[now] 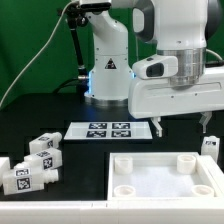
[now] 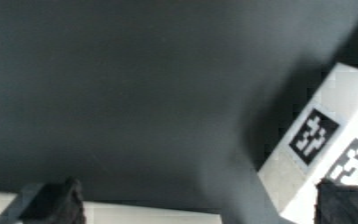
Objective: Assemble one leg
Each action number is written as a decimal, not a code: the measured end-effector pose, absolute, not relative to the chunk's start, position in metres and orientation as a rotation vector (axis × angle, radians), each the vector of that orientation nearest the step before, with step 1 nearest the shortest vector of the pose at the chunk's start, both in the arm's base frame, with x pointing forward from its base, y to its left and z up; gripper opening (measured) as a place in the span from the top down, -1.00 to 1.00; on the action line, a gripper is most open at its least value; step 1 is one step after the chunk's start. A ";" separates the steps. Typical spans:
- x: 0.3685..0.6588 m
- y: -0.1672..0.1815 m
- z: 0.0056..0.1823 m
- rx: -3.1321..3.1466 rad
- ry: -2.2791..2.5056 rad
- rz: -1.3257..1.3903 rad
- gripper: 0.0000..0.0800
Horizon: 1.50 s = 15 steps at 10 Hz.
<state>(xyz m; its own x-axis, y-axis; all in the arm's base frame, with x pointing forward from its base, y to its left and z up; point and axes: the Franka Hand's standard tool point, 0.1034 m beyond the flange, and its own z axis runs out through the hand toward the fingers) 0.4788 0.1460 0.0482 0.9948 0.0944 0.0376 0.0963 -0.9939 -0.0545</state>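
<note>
Several legs, small white blocks with black-and-white tags, lie at the exterior view's left: one, one [image 1: 46,145], one [image 1: 40,162], one [image 1: 25,180]. Another leg [image 1: 210,146] lies at the exterior view's right, by the tray's far corner. The large white tray [image 1: 150,158] with round corner sockets lies in front. My gripper [image 1: 182,124] hangs open and empty above the table between the marker board and the tray, apart from every leg. In the wrist view the gripper [image 2: 202,205] holds nothing, and its dark fingertips [image 2: 55,200] stand wide apart. A leg shows there at the right.
The marker board [image 1: 105,130] lies flat behind the tray. A pale strip [image 2: 176,205] between the fingers looks like the tray's rim. The robot's base [image 1: 105,70] stands at the back before a green curtain.
</note>
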 end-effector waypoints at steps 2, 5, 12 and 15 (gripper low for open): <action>0.478 0.149 0.048 -3.072 0.030 -0.043 -0.62; 0.494 0.157 0.053 -3.020 0.442 0.024 -0.62; 0.528 0.189 0.056 -2.963 0.645 0.063 -0.62; 0.527 0.193 0.056 -2.911 0.821 0.082 -0.62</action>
